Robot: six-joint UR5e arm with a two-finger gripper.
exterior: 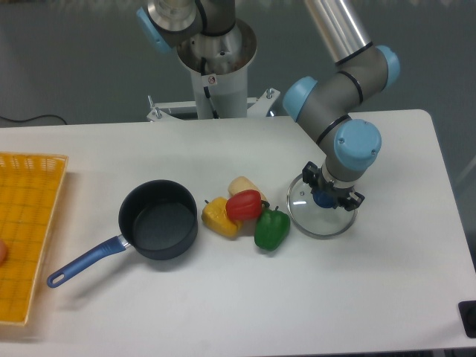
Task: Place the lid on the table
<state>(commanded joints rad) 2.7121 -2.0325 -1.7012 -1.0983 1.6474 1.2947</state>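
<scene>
A: Lid [320,213] sits on the table [223,297], right of the vegetables. Gripper [326,197] is directly over the blue knob, fingers at either side of it. From this angle I cannot tell whether they are clamped on the knob or have let go.

B: Looks flat to you?

A: The rim seems to lie on the surface all round, so I judge it is down. The good move would be to open fully, then lift straight up so a finger does not catch the knob and drag the glass.

B: Room around it?

A: Green pepper [271,228] is just beside the rim's left edge; red pepper [244,204] and the yellow pieces [221,216] beyond. Saucepan [157,221] well apart. White top is smooth, so glass may slide.
</scene>
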